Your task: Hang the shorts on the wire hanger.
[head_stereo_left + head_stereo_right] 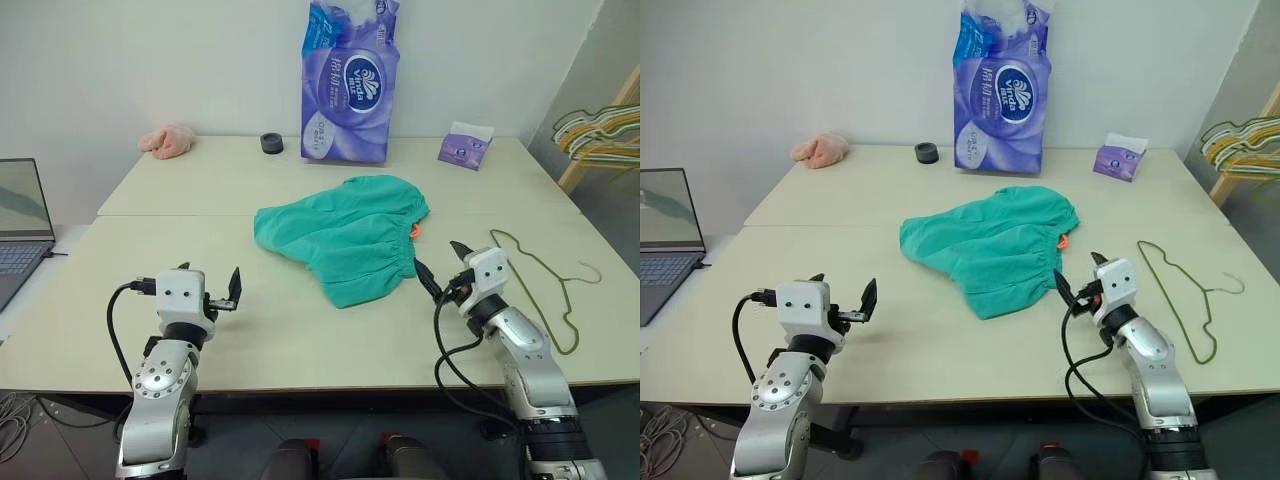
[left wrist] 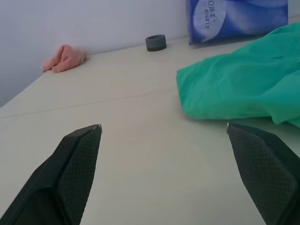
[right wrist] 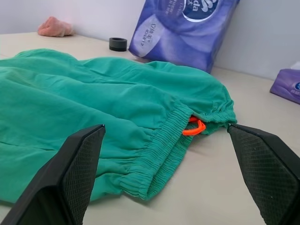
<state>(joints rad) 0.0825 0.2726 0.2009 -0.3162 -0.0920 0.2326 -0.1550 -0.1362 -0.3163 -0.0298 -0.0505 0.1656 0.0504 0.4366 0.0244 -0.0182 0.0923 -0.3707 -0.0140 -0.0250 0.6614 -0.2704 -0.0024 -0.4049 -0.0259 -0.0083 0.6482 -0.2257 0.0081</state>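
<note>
— What does the desk (image 1: 300, 330) look like?

— Pale cream, and made of two tops pushed together, with a seam running across between them. It stands against a plain white wall.

— And the shorts (image 1: 345, 235)?

— They lie crumpled near the middle of the desk, mostly on the near top, with the far edge reaching over the seam. The gathered waistband faces the robot's right, and a small orange tag (image 3: 194, 126) pokes out beside it.

— Where is the wire hanger (image 1: 545, 285)?

— Flat on the desk to the right of the shorts, apart from them, its hook toward the right edge.

— The grippers?

— Both are spread wide and hold nothing. The left gripper (image 1: 212, 288) hovers over bare desk near the front left, well apart from the shorts. The right gripper (image 1: 443, 268) sits just beside the waistband; from its wrist view the fabric lies between the two black fingers (image 3: 70, 178), though I cannot tell whether they touch it.

— What else is around?

— Along the back: a small pink cloth (image 1: 168, 141) at the far left, a dark round object (image 1: 271, 143) near the wall, a tall purple tissue pack (image 1: 348, 85) leaning on the wall, and a small purple packet (image 1: 465, 147) to the right. A laptop (image 1: 22, 225) stands open on a lower surface off the left side, and a bunch of hangers (image 1: 598, 135) hangs on a wooden frame at the far right.
</note>
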